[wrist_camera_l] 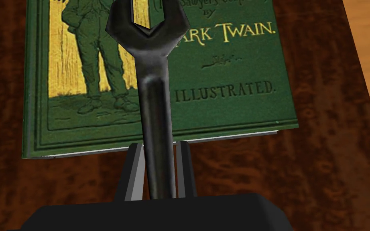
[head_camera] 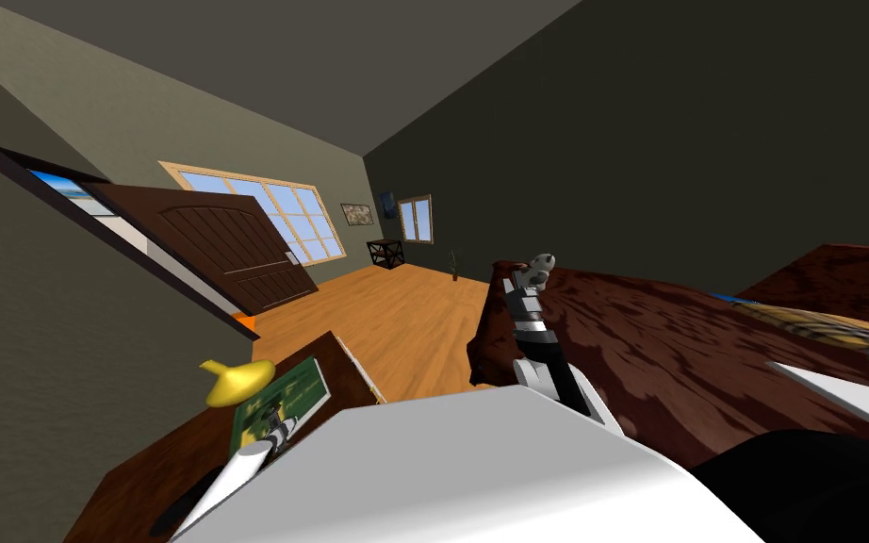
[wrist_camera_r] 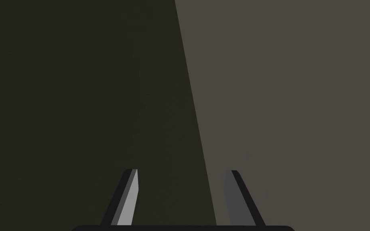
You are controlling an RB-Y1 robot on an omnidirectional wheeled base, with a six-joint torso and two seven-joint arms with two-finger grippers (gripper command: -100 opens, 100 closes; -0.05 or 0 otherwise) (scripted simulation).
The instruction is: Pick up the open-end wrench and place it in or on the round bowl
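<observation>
A dark open-end wrench (wrist_camera_l: 156,100) stands up between the fingers of my left gripper (wrist_camera_l: 159,146), which is shut on its shaft. Its forked head hangs over a green illustrated book (wrist_camera_l: 228,88) lying on a dark brown table (wrist_camera_l: 320,168). In the head view my left gripper (head_camera: 277,434) is low on the left, over the same book (head_camera: 282,401). Just beyond the book sits a yellow, round, bowl-like thing (head_camera: 232,380). My right gripper (wrist_camera_r: 184,172) is open and holds nothing; it is raised ahead of me (head_camera: 538,269).
The table's edge (head_camera: 357,368) drops to an orange wood floor (head_camera: 404,311). A large mottled red-brown surface (head_camera: 687,349) spreads out on the right. A brown door (head_camera: 225,245) stands open at the left wall.
</observation>
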